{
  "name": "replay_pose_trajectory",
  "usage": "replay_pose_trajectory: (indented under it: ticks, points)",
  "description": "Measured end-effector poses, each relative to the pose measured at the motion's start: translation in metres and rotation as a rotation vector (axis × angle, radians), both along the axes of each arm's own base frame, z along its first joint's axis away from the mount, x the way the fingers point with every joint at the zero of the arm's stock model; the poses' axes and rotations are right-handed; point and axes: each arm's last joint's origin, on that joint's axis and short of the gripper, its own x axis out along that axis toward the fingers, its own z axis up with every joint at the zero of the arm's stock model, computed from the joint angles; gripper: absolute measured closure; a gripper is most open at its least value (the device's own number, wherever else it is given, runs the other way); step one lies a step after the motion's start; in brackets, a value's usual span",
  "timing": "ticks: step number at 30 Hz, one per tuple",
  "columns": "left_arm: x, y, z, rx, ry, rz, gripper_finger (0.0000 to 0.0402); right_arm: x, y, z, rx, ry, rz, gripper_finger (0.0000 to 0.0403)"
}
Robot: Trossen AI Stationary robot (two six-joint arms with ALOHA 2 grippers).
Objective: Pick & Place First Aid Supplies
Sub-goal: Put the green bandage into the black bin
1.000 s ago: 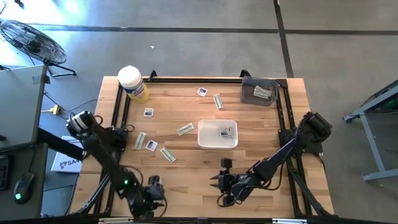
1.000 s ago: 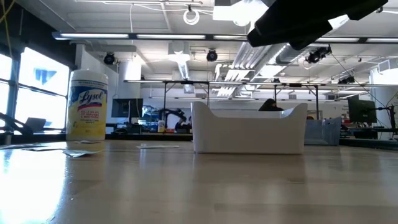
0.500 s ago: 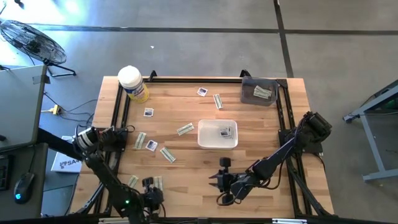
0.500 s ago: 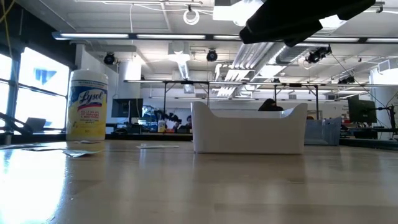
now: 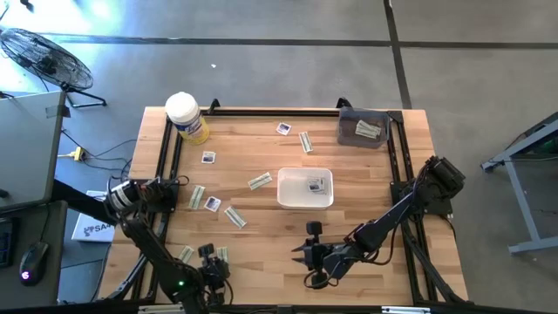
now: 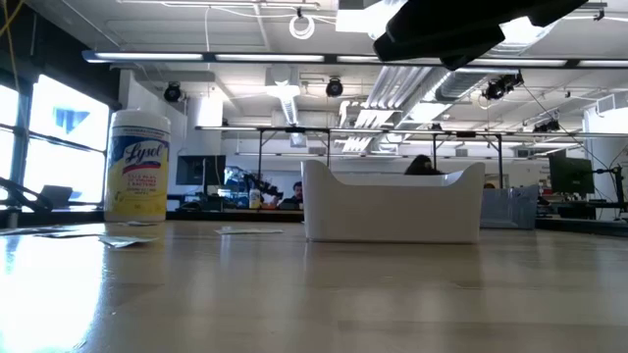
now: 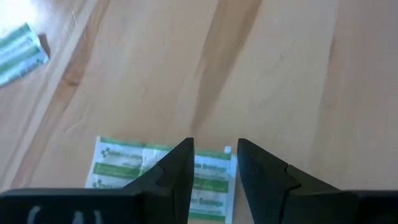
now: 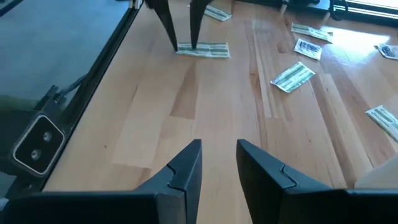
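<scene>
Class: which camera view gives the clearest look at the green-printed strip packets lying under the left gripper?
The left wrist view: the strip packets show up close, print visible, one partly between the left gripper fingers. The right wrist view shows them farther off, below those fingertips. The high view shows only small pale slivers. The low view does not show them.
</scene>
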Motion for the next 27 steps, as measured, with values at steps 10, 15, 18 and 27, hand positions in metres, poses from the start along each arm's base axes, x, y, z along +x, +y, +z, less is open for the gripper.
replay_pose_trajectory:
  ticks: [10, 15, 18, 27]
  points:
    - [0.0, -0.003, -0.004, -0.034, 0.028, -0.011, 0.0282, 0.0, 0.001, 0.001, 0.014, -0.007, 0.003, 0.0309]
    - [0.0, -0.003, -0.007, -0.021, 0.04, -0.011, 0.0282, 0.001, 0.0, 0.002, 0.014, -0.023, -0.018, 0.0309]
    - [0.0, -0.002, -0.006, -0.021, 0.039, -0.011, 0.0282, 0.001, 0.0, 0.002, 0.016, -0.026, -0.018, 0.0307]
    - [-0.001, -0.001, 0.014, -0.056, -0.003, -0.04, 0.0271, 0.001, 0.001, 0.002, 0.029, -0.022, -0.002, 0.0295]
